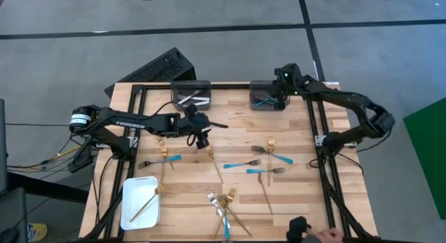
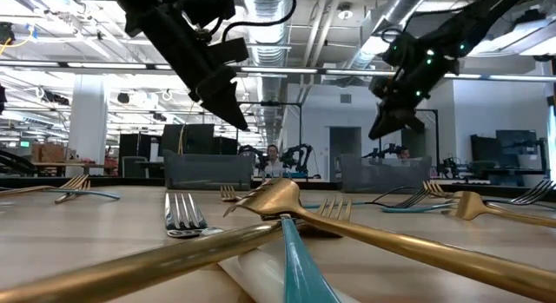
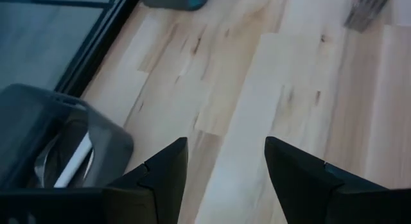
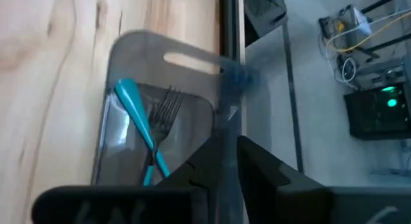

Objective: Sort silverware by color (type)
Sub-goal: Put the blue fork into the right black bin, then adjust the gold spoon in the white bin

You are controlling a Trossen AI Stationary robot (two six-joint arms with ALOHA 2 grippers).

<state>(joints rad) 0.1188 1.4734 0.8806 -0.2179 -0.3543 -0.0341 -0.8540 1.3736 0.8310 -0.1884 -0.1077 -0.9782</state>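
Gold, silver and turquoise-handled silverware (image 1: pixel 240 164) lies scattered flat on the wooden table, with a crossed pile (image 1: pixel 223 201) near the near edge. My left gripper (image 1: pixel 202 137) (image 3: pixel 225 144) hangs open above bare wood just near of the left grey bin (image 1: pixel 190 93), which holds silver pieces. My right gripper (image 1: pixel 282 86) (image 4: pixel 231 153) hovers over the right grey bin (image 4: pixel 154 121), where turquoise-handled forks (image 4: pixel 138 115) lie. Its fingers are slightly apart and opening. My right gripper comes from above over the right bin's far-right edge. The view between its fingers is blurred, so whether it holds a utensil, and by which part, I cannot tell.
A white tray (image 1: pixel 129 208) sits at the near left with a gold fork (image 1: pixel 146 203) across it. Black frame rails (image 1: pixel 324 166) run along the table's sides. A person's hand (image 1: pixel 327 234) shows at the near edge. Bare wood lies between the bins and the forks.
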